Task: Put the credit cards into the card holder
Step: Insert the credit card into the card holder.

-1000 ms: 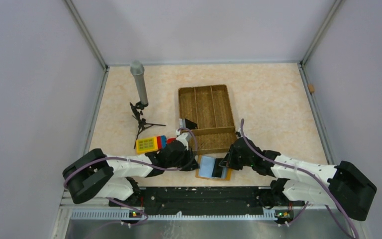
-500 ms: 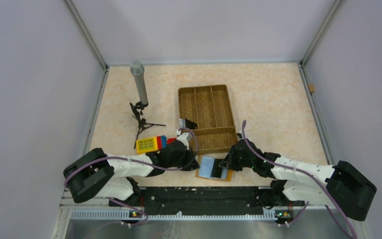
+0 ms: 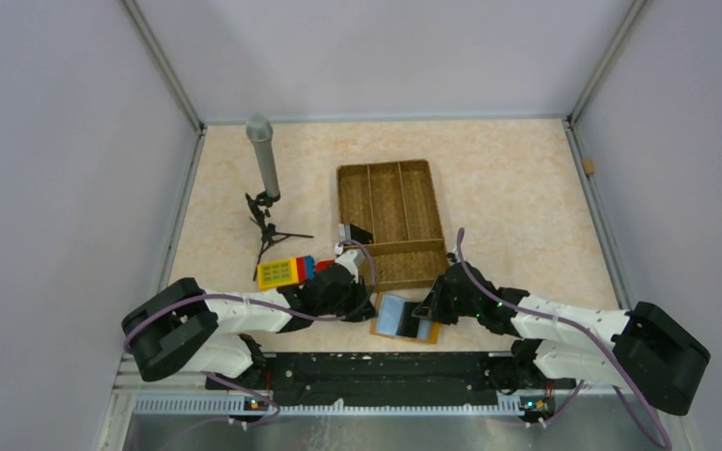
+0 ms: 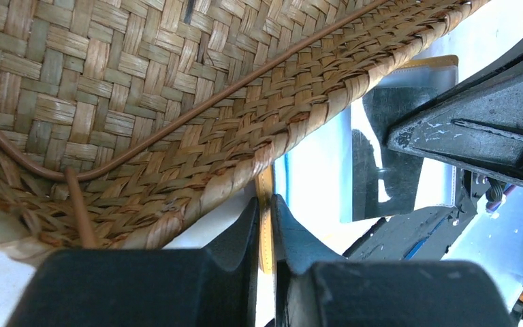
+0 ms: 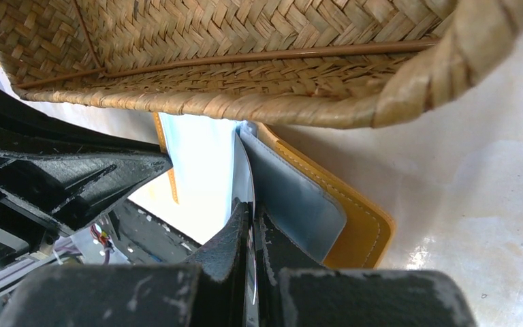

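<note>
Holder [image 3: 397, 318] open and flat at lower centre of the top view, a gripper at each side.
Only the wrist views show the grips. The left gripper [image 4: 265, 204] is narrow, nipping the holder's tan edge just beside the tray [image 3: 384, 165]. The right gripper [image 5: 250, 211] is pinched shut on a thin clear leaf of the holder, edge-on in its own view, a dark rectangle on the blue lining in the left one. From above, the tray holds a dark item [image 3: 357, 233] at its left side.
</note>
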